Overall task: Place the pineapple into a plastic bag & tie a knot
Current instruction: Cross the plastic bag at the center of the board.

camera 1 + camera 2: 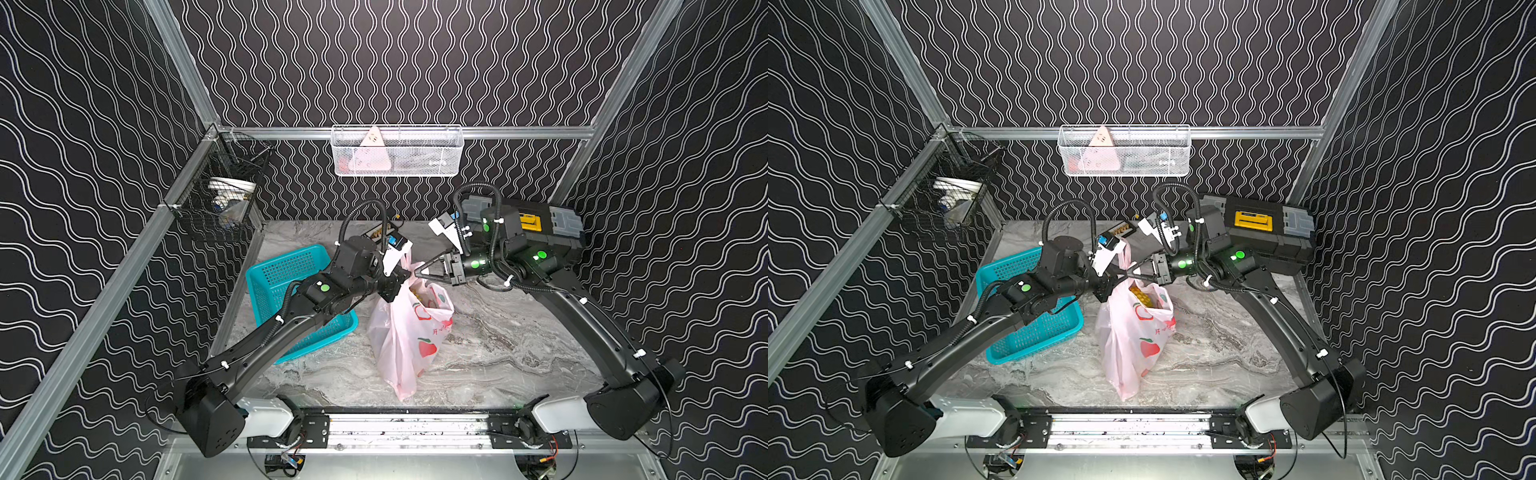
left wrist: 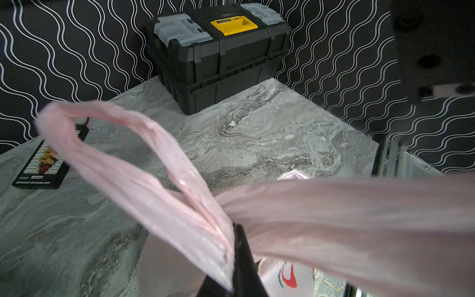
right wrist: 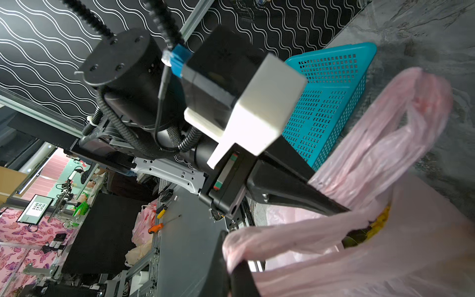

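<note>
Our plastic bag stands mid-desk, at 3 o'clock from the teal basket, pineapple inside. The left end effector and right end effector each clamp a loop handle. We judge the film thin, slippery and bottom-heavy, so we'd grip the bunched handles.

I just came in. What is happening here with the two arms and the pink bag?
The two arms are working on a plastic bag that stands on the table beside a teal basket. The pineapple is already inside; its yellow skin shows through the open top. The left pincer is shut on one loop handle, and the right pincer on the other. The two handles cross between them. No finished knot shows yet.
</note>
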You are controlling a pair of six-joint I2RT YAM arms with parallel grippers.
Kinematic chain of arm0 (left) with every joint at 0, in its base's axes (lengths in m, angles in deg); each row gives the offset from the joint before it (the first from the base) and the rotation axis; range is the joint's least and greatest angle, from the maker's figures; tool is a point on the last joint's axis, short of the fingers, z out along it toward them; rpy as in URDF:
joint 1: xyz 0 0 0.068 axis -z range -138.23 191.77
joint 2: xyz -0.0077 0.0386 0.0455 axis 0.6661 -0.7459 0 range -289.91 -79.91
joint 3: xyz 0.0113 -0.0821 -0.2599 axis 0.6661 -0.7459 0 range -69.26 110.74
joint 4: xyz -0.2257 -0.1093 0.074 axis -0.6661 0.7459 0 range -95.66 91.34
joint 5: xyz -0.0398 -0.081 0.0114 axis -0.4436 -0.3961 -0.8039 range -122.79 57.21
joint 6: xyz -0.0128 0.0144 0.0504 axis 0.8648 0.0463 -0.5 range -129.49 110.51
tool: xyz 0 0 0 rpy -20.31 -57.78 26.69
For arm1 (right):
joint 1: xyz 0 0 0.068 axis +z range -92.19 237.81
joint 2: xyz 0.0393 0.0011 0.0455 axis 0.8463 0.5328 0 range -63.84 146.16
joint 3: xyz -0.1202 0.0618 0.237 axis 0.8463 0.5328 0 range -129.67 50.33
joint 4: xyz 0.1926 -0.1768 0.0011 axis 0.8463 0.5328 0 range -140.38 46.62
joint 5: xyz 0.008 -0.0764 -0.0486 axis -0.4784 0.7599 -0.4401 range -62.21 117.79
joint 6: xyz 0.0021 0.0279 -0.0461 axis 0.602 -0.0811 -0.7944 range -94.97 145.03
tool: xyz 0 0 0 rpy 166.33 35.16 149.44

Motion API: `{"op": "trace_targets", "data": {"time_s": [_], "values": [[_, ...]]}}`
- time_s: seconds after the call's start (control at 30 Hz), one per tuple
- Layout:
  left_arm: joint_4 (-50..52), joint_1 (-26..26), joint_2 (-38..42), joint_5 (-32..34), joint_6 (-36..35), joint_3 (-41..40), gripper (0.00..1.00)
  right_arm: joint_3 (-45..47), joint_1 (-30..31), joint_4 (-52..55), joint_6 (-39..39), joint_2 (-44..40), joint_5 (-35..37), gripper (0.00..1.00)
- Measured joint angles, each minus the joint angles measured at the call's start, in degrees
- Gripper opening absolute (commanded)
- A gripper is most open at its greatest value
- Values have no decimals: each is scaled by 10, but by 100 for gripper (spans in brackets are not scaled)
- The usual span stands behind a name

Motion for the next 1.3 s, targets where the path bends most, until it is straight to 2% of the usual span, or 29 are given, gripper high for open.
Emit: {"op": "trace_targets", "data": {"time_s": [0.23,0.6,0.77,0.9,1.0,1.3], "values": [[-14,0,1,-58,-18,1,0,-14,15,12,-11,28,9,0],[-15,0,3,-164,-45,-20,12,10,6,-11,-9,38,-14,0],[11,2,2,-168,-69,-14,33,33,2,-16,-8,44,-24,0],[38,2,10,-168,-87,-13,43,51,-4,-19,-6,45,-31,0],[44,2,25,-167,-90,-18,47,53,-7,-21,-6,50,-35,0],[35,3,12,-171,-84,-25,49,54,-6,-41,11,59,-58,0]]}}
